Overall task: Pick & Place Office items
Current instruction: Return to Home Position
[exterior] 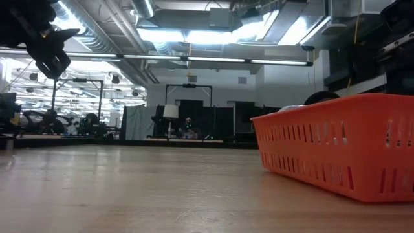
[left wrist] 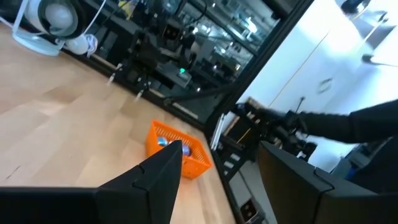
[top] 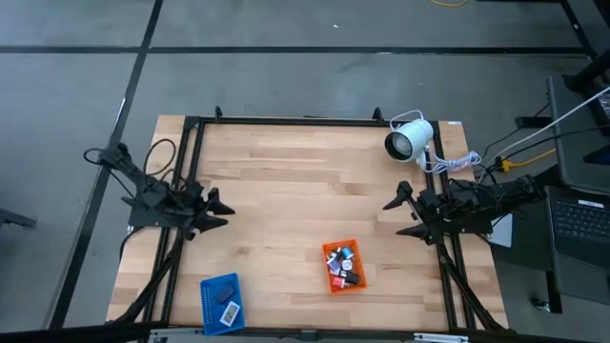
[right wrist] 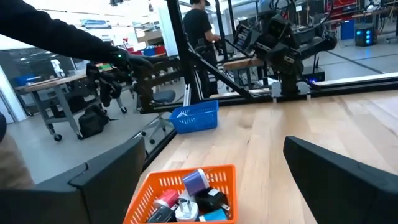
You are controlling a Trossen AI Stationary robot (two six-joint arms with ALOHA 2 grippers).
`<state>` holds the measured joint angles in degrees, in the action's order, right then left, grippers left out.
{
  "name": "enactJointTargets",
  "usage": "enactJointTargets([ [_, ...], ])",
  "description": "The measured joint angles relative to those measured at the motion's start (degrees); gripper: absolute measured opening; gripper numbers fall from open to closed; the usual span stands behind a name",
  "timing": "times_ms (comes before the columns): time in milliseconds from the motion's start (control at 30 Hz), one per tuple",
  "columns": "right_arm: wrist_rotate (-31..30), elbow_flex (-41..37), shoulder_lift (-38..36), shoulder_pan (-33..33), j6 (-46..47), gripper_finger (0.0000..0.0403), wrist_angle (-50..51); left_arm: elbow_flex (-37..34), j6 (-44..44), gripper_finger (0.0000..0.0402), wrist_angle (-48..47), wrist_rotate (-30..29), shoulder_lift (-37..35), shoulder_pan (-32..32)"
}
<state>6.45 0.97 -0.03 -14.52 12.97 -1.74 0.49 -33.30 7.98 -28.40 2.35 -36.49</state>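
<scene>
**Homing step: both grippers empty, items binned**

The left gripper (top: 221, 211) and right gripper (top: 398, 214) sit at opposite table edges, facing inward and well apart. The right stands wide and the left half open, both with nothing between the fingers, as each wrist view confirms. The items (top: 341, 267) lie in the orange bin (top: 362, 259), ahead of the right gripper and off to one side, clear of it. Others lie in the blue bin (top: 207, 291), off to the left gripper's side near the table's front edge.

Judgement: complete homing slowly, with wrists high and fingers spread, so that neither bin is nudged. The lamp (top: 408, 141) and its cable lie close beside the right arm, so there is a risk of snagging.
</scene>
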Motion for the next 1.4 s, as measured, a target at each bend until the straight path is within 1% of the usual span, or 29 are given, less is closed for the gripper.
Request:
enactJointTargets([
  [67,-0.01,0.0,0.0,0.0,0.0,0.0388,0.03,0.0,-0.01,0.0207,-0.86,0.0,-2.23,0.0],
  [300,-0.01,0.0,0.0,0.0,0.0,0.0388,0.0,0.0,0.0,0.0205,-2.92,-0.06,-2.31,0.26],
  [633,-0.01,0.0,0.0,0.0,0.0,0.0388,0.0,0.0,0.0,0.0207,-3.01,0.0,-2.33,0.22],
  [867,-0.03,0.0,0.02,-0.28,0.0,0.0388,-0.02,0.04,0.0,0.0205,-3.88,0.75,2.38,0.22],
  [1100,-0.01,0.0,0.02,-4.3,-0.01,0.0388,-0.01,0.03,0.0,0.0206,-3.9,1.32,7.81,0.26],
  [1400,0.4,0.0,0.02,-5.2,-0.02,0.0388,0.0,0.02,0.0,0.0208,-3.9,1.31,8.68,0.26],
])
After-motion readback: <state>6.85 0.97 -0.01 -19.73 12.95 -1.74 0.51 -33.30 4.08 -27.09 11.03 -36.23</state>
